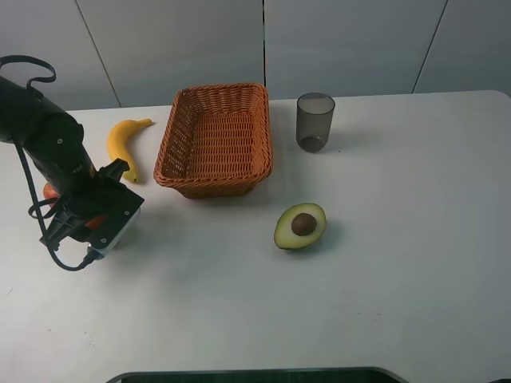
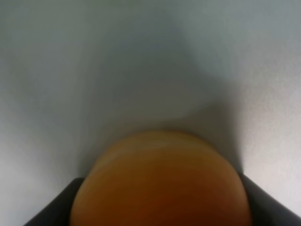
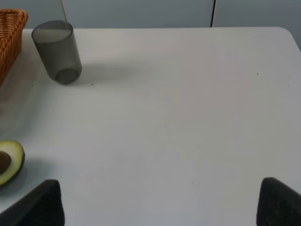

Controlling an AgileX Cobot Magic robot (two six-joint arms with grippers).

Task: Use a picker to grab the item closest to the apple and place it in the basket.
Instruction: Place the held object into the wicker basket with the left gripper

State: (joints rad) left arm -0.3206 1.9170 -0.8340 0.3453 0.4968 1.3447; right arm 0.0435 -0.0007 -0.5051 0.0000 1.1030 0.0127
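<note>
Surface seen from the high camera. The banana (image 1: pixel 124 144) lies in the back-left part of the surface, just beside the basket (image 1: pixel 263 136), its long axis running roughly from back edge to front. The left pincer (image 1: pixel 86 225) hangs over the orange-red round item nearest the apple, at the left edge; we cannot tell how far its jaws are parted. The banana lies backward of it, toward the basket, so the left arm is nearer. The right pincer (image 3: pixel 159 203) gapes wide, holding nothing.
</note>
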